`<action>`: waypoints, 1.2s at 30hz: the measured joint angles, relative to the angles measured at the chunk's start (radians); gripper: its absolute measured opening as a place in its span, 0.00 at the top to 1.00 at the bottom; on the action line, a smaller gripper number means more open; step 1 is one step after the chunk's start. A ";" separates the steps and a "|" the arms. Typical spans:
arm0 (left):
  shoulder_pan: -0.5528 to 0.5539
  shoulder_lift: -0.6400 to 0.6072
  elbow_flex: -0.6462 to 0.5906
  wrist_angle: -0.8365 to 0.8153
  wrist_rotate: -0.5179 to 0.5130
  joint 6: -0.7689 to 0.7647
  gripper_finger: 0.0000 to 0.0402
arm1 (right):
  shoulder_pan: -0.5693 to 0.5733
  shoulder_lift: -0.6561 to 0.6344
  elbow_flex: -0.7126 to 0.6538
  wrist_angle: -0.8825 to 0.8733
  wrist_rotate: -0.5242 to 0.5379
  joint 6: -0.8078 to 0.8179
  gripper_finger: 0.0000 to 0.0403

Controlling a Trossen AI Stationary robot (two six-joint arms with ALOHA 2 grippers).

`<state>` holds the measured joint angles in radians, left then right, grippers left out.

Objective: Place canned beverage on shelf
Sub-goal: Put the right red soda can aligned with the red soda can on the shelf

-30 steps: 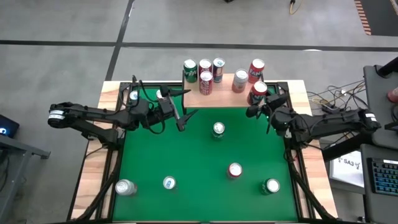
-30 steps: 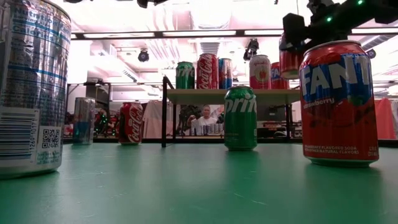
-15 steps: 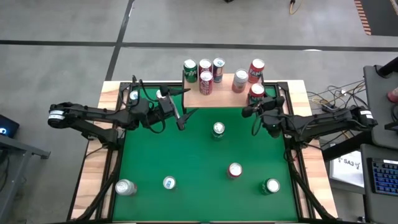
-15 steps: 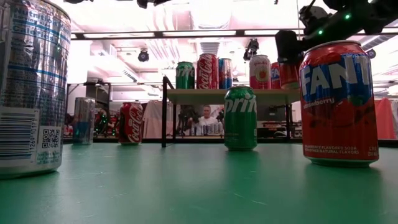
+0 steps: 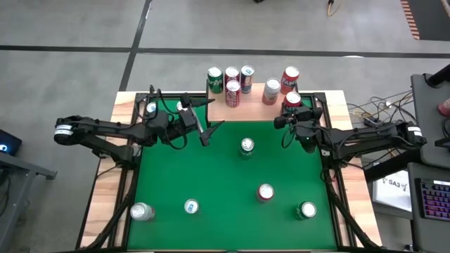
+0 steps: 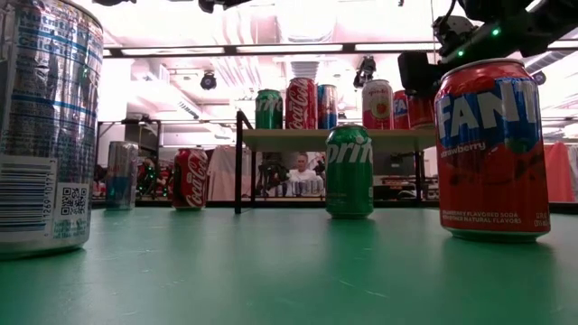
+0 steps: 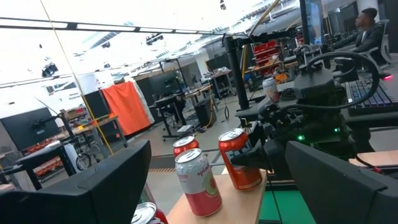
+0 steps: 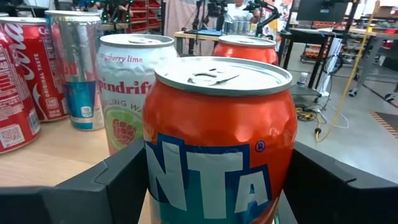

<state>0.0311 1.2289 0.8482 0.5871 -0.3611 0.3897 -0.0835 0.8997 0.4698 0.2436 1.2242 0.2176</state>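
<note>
The right gripper (image 5: 290, 121) sits at the front right corner of the small rack with a light wooden top board on thin black legs (image 5: 252, 110), the shelf. Its two dark fingers (image 8: 112, 180) flank a red-orange Fanta can with a silver lid (image 8: 219, 140) that stands on the board at that corner, seen from above as a red can (image 5: 292, 100). The fingers lie close along both sides of the can, but whether they press on it or have let go cannot be told.

Behind this can on the board stand a white Spindrift can (image 8: 129, 87), a second red-orange can (image 8: 245, 48), a slim silver and blue can (image 8: 73, 65) and a red Coca-Cola can (image 8: 18, 81). A green can (image 5: 215, 79) stands at the board's back left corner.

The left gripper (image 5: 209, 121) waits at the shelf's front left corner, fingers spread apart, holding nothing.

On the green felt tabletop (image 5: 218, 176), a green Sprite can (image 5: 247, 146) stands near the shelf's front edge, and a red Fanta strawberry can (image 5: 266, 192) stands farther toward the near right corner.
</note>
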 joint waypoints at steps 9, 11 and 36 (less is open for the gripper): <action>0.004 0.000 0.000 -0.004 -0.024 0.002 0.11 | -0.001 0.002 0.000 -0.002 -0.001 0.000 0.26; 0.004 0.000 0.000 -0.006 -0.041 0.005 0.11 | -0.001 0.002 0.000 -0.003 -0.001 0.000 0.25; 0.004 -0.001 0.000 -0.011 -0.051 0.019 0.11 | -0.011 -0.015 0.114 0.000 0.010 -0.144 0.12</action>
<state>0.0349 1.2280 0.8482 0.5760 -0.4126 0.4089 -0.0944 0.8845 0.5837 0.2439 1.2344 0.0732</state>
